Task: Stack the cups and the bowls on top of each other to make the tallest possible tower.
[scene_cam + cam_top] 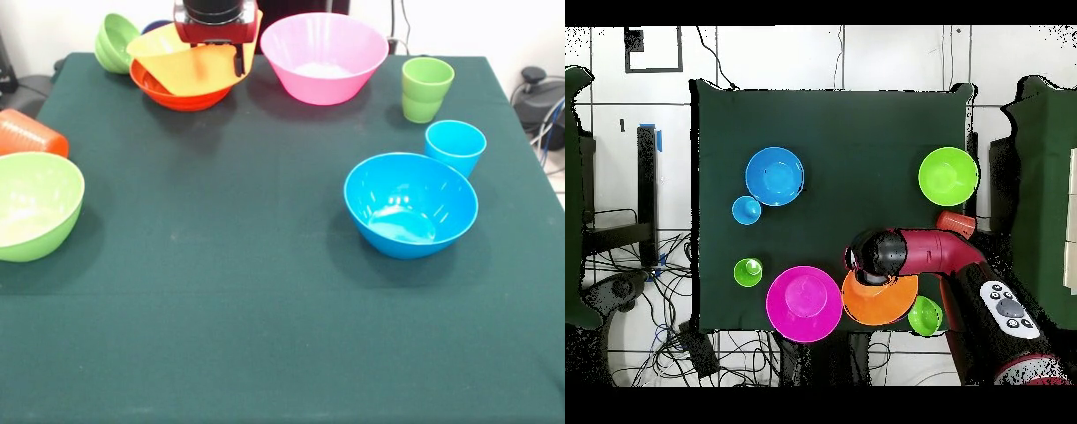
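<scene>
My gripper [226, 55] is at the table's far side, open at the rim of the large orange bowl [181, 66]. That bowl lies tilted in the red-orange bowl [177, 97]. In the overhead view my wrist [877, 256] covers part of the orange bowl [883, 300]. The pink bowl [322, 57] stands to the right of them. The small green bowl [115, 41] lies tipped at the far left, with the dark blue bowl [157, 26] barely showing behind. The blue bowl [410, 205], light blue cup [455, 146] and green cup [427, 87] stand on the right. The lime green bowl [35, 208] and the toppled orange cup [31, 132] are at the left edge.
The table has a dark green cloth [247, 291]. Cables [547, 115] lie off its right edge. In the overhead view my arm [965, 270] reaches in past the orange cup [956, 224] and the small green bowl [924, 315].
</scene>
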`<move>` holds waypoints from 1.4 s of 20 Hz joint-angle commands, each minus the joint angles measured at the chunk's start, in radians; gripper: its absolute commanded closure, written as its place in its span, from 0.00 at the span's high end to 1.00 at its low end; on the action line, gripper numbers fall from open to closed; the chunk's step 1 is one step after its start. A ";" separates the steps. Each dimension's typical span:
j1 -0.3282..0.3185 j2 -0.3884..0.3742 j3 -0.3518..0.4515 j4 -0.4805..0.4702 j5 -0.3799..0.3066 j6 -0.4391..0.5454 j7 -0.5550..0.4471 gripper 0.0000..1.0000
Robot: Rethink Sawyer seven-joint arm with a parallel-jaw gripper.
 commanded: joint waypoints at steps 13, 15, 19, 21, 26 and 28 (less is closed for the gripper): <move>-0.068 0.012 0.084 -0.153 0.094 0.250 -0.139 1.00; -0.068 -0.031 0.088 -0.132 0.104 0.280 -0.134 1.00; -0.051 -0.154 0.089 -0.097 0.138 0.373 -0.128 1.00; -0.048 -0.175 0.091 -0.099 0.149 0.407 -0.126 1.00; -0.055 -0.177 0.096 -0.091 0.150 0.408 -0.126 1.00; -0.056 -0.178 0.098 -0.089 0.150 0.407 -0.126 1.00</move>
